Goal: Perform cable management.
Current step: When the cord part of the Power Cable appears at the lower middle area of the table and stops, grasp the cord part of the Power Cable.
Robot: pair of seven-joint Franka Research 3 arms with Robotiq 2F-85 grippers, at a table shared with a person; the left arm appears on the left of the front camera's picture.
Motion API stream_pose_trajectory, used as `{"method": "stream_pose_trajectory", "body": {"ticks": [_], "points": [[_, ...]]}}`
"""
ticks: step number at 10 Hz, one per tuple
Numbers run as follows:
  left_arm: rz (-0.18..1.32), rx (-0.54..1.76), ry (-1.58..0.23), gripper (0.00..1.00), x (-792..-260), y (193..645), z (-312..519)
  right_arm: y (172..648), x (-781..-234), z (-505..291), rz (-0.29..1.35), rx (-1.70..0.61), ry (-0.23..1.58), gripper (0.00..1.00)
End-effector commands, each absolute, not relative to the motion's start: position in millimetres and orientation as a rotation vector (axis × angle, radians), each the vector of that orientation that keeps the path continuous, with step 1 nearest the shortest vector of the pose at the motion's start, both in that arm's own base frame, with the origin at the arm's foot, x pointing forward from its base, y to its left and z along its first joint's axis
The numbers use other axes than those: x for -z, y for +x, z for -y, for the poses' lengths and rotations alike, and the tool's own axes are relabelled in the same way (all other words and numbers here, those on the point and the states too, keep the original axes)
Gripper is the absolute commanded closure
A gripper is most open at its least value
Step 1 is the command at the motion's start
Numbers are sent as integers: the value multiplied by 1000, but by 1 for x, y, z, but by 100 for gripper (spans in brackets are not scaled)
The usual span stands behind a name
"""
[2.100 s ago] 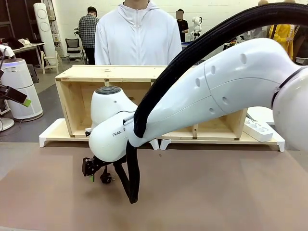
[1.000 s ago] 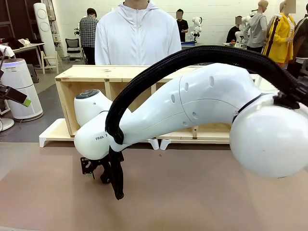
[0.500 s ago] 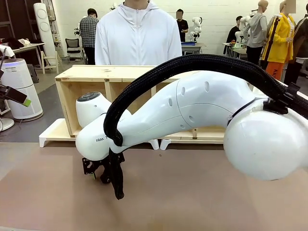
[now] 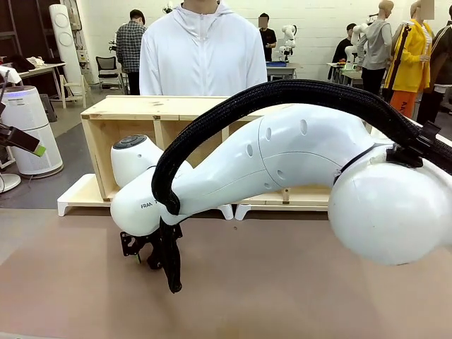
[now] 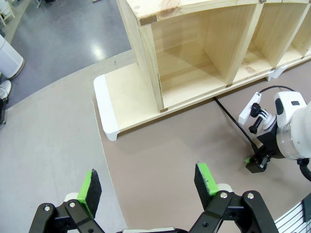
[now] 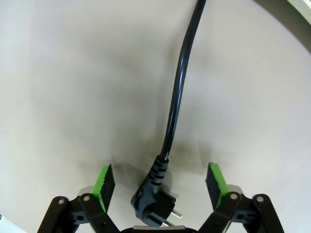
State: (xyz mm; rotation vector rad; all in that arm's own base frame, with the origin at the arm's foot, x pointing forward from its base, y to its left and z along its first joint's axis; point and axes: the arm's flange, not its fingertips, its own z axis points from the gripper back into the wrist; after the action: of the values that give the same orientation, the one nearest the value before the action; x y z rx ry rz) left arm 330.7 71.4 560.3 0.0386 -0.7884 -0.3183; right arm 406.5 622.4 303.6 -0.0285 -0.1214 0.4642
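The black cable (image 6: 176, 97) runs down the brown table top to its small plug (image 6: 154, 201). My right gripper (image 6: 160, 182) is open low over the table, its green pads (image 6: 103, 182) on either side of the plug without touching it. In the front view the right gripper (image 4: 139, 248) hangs at the left-centre of the table, under the long white arm. From the left wrist view the cable (image 5: 233, 121) leads from the wooden shelf's foot to the right gripper (image 5: 256, 162). My left gripper (image 5: 147, 184) is open and holds nothing, high above the table's left part.
A wooden shelf box (image 4: 162, 107) lies on white platforms (image 4: 78, 194) across the back of the table. A person in a white hoodie (image 4: 201, 56) stands behind it. The right arm's thick braided hose (image 4: 212, 116) arches over the middle. Bare table (image 4: 282, 282) lies in front.
Since two seconds ago the right arm has swung left and lower, shifting its gripper slightly left. Over the last half second the arms have barely moved, but the right gripper has begun to close.
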Motion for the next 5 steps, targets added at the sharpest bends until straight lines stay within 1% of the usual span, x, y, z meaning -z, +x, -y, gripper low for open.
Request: {"method": "stream_pose_trajectory", "body": {"ticks": [1, 2, 3, 4, 5], "points": [[783, 313, 36, 0, -560, 330, -73, 408, -306, -626, 142, -463, -39, 19], [783, 313, 36, 0, -560, 330, -73, 408, -306, -626, 140, -465, -40, 37], [783, 313, 36, 0, -560, 330, -73, 408, -305, -626, 141, -468, -41, 39], [783, 313, 36, 0, -560, 330, -73, 408, -306, -626, 147, -470, -44, 55], [783, 313, 36, 0, -560, 330, -73, 409, -305, -626, 149, -471, -48, 55]]}}
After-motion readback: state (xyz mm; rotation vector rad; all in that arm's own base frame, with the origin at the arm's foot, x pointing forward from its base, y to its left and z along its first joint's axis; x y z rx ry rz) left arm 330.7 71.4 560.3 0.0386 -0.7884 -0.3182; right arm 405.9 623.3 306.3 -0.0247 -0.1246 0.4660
